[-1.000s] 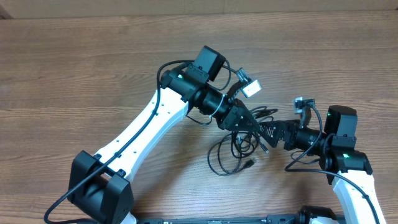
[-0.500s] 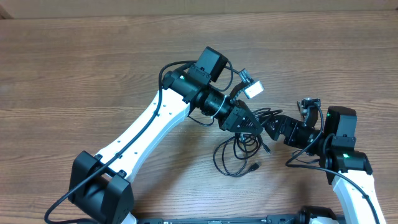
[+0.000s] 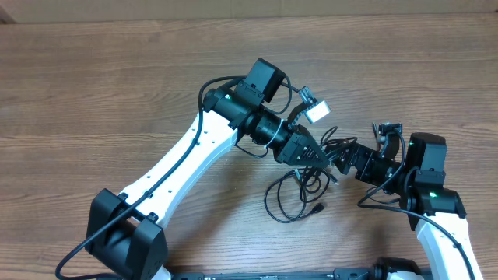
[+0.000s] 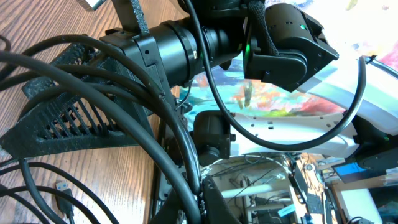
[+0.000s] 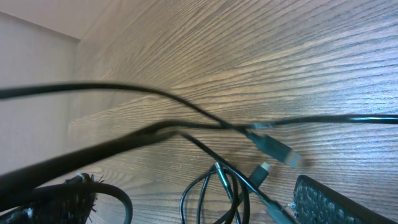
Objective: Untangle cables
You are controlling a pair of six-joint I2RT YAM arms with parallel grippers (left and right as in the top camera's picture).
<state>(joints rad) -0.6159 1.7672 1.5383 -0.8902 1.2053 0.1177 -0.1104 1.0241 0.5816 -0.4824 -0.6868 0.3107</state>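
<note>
While the left pincer (image 3: pixel 317 154) clamps tight on the cables (image 3: pixel 294 194) at the tabletop's (image 3: pixel 117 85) near right, the right pincer (image 3: pixel 348 158) gapes wide just beside it. Best bet: pinch one single strand, then draw it gently rightward.

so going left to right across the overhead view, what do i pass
left arm base → left arm's white link → cables → right arm
</note>
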